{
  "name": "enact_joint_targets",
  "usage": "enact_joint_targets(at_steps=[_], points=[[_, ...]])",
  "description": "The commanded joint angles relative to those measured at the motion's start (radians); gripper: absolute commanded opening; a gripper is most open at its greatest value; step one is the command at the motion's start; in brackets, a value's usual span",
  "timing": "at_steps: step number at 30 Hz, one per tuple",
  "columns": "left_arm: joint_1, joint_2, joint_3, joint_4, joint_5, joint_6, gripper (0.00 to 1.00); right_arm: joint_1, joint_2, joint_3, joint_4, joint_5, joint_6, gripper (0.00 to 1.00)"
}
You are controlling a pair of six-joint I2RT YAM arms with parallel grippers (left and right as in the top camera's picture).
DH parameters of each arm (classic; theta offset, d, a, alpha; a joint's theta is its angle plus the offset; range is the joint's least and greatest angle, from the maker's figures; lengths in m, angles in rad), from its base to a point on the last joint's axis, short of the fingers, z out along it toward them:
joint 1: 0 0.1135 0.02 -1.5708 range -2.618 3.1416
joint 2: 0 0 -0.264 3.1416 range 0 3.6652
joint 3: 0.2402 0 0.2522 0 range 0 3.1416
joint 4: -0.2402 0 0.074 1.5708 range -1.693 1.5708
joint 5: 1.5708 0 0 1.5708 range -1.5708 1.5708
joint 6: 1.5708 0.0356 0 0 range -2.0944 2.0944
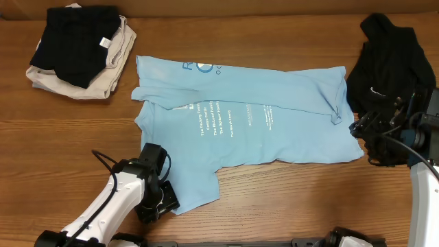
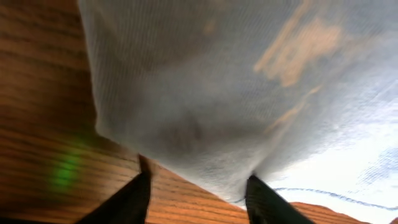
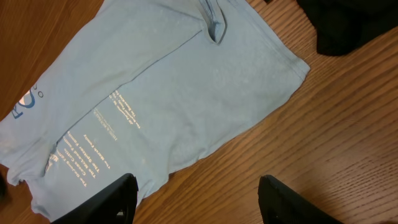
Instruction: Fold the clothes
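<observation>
The light blue T-shirt (image 1: 274,116) lies spread across the middle of the table, lettering up, with its upper part folded down over it. My left gripper (image 1: 164,197) is at the shirt's lower left sleeve. In the left wrist view the gripper (image 2: 199,196) is open, with the sleeve's edge (image 2: 211,112) between its fingers just above the wood. My right gripper (image 1: 359,130) is at the shirt's right edge. In the right wrist view it (image 3: 199,199) is open and empty over bare wood beside the shirt (image 3: 186,93). A black top (image 1: 391,58) lies crumpled at the back right.
A pile of folded clothes (image 1: 79,51), black on beige, sits at the back left corner. The black top also shows at the top right of the right wrist view (image 3: 348,25). Bare wood (image 1: 288,199) runs along the front of the table.
</observation>
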Motion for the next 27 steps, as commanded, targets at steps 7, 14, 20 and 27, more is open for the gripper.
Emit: enact_joint_targets(at_steps=[7,14,20,27], points=[[-0.007,-0.013,-0.005,0.097,0.013,-0.023,0.47,0.003,-0.005,-0.006,0.006,-0.005,-0.002,0.66],[-0.007,-0.013,-0.005,0.142,0.004,-0.029,0.38,0.003,-0.005,-0.006,0.006,-0.005,-0.002,0.66],[-0.007,-0.013,-0.005,0.145,0.005,-0.028,0.11,0.003,-0.005,-0.006,0.006,-0.004,-0.003,0.66],[0.005,-0.013,0.079,0.103,0.004,0.064,0.04,0.003,-0.005,-0.006,0.006,-0.005,-0.002,0.62]])
